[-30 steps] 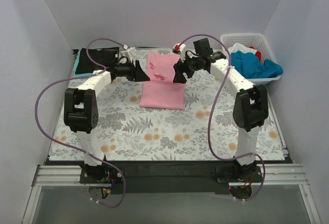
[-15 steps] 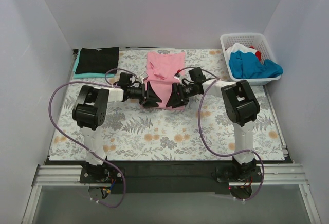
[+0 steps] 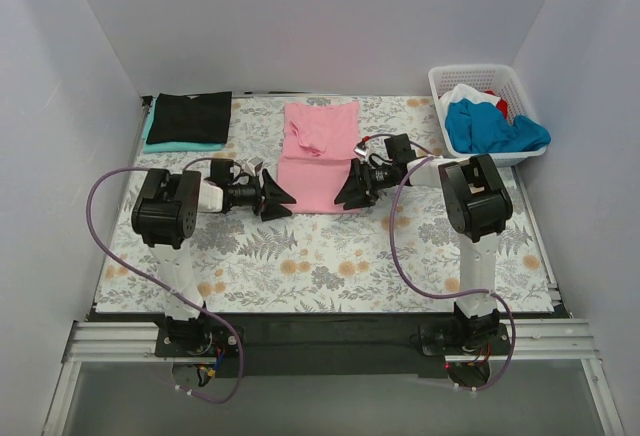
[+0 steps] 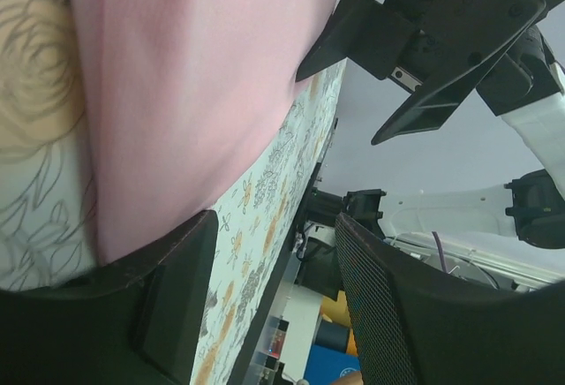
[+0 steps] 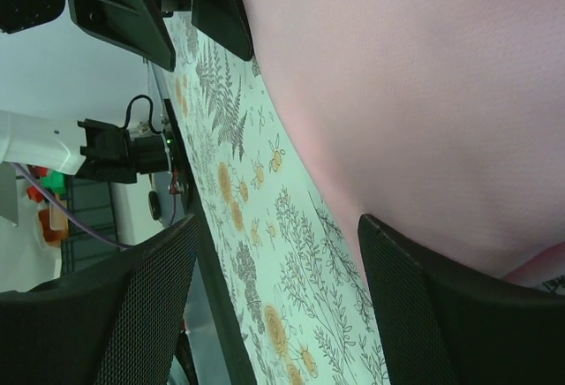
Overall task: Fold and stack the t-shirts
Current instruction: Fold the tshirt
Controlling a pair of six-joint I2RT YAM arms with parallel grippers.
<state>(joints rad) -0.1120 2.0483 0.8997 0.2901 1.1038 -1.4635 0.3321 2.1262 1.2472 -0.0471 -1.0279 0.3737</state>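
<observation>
The pink t-shirt [image 3: 316,161] lies flat in the middle of the floral tablecloth [image 3: 330,256], its top part folded over and rumpled. My left gripper [image 3: 274,201] is open, low at the shirt's near left corner. My right gripper [image 3: 350,190] is open, low at the near right corner. In the left wrist view the pink cloth [image 4: 185,94] reaches one finger [image 4: 168,301] of the open left gripper [image 4: 274,288]. In the right wrist view the pink cloth [image 5: 415,85] meets one finger [image 5: 468,314] of the open right gripper [image 5: 274,297]. Neither holds cloth.
A folded black t-shirt [image 3: 190,116] lies on a teal one [image 3: 165,143] at the back left. A white lattice basket [image 3: 445,76] at the back right holds blue [image 3: 490,128], white and red shirts. White walls close in on three sides.
Both grippers came from the shirt's far part down to its near edge, then moved apart to the near corners. The shirt lies as before.
</observation>
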